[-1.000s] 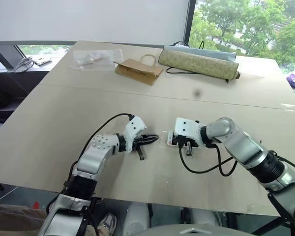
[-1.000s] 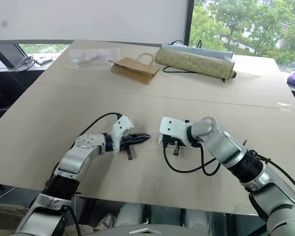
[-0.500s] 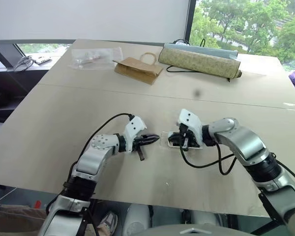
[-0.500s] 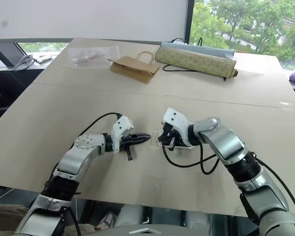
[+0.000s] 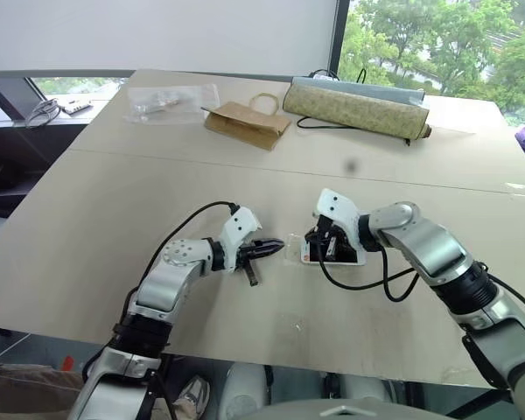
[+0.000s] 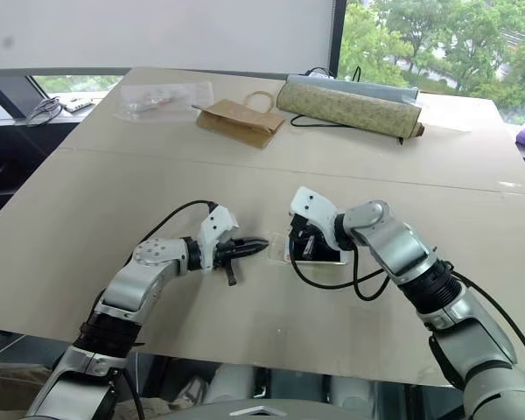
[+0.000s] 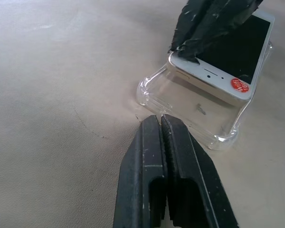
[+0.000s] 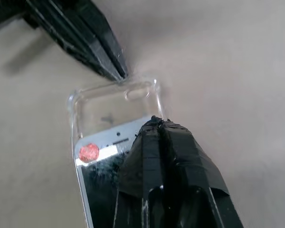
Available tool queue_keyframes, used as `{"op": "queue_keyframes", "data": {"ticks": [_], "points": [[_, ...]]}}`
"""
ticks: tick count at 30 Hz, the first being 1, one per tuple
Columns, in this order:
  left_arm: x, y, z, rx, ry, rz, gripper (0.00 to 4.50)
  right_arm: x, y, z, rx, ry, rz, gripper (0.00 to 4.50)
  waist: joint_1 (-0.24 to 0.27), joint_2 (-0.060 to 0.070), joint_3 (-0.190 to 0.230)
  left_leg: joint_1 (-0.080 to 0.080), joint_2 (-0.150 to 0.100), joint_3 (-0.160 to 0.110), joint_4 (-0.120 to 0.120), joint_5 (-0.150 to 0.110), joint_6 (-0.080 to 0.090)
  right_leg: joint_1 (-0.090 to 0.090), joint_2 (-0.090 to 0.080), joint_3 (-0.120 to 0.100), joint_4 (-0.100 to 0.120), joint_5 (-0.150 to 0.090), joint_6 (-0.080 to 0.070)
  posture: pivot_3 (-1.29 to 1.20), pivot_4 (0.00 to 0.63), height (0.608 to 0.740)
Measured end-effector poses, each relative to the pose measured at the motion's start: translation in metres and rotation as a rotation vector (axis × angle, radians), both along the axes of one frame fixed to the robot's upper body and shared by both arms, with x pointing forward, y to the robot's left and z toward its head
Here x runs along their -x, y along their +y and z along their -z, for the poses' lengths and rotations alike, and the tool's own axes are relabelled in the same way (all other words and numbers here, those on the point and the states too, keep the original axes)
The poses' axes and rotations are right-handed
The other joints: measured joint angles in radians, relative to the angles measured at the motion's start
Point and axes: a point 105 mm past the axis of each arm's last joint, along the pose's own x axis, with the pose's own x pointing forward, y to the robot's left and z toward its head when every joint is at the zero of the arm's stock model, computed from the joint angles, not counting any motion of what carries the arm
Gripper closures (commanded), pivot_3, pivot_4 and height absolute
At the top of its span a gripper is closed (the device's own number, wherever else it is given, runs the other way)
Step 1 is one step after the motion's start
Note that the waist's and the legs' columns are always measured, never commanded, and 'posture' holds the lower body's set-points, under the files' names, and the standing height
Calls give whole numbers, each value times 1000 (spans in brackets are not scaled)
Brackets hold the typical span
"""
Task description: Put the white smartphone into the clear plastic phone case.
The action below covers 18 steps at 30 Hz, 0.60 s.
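Phone, one, white with a round red sticker of unreadable writing, lies partly in the one clear case at mid-table. Left gripper, jaws pressed together and empty, points at the case's end. Right gripper, also closed, presses on the phone. Farther off: paper bag, rolled mat, plastic bag.

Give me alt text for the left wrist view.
A white smartphone lies partly inside a clear plastic phone case, its near end raised, under the shut right gripper. The shut left gripper points at the case's edge.
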Motion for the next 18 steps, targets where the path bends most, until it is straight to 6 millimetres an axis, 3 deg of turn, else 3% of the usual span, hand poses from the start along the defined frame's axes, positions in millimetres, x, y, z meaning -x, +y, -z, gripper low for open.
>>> {"op": "queue_keyframes", "data": {"ticks": [11, 18], "points": [[0, 0, 0, 0, 1, -1, 4412, 6, 2, 8, 17, -16, -26, 4500, 0, 0, 0, 0, 0, 0, 0, 0, 0, 0, 0, 0, 0, 0, 0, 0, 150, 740], [0, 0, 1, -2, 4, -6, 4412, -4, 10, 12, 26, -120, 16, 4500, -3, -3, -3, 2, 0, 0, 0, 0, 0, 1, 0, 0, 1, 0, 0, 0, 150, 740]]}}
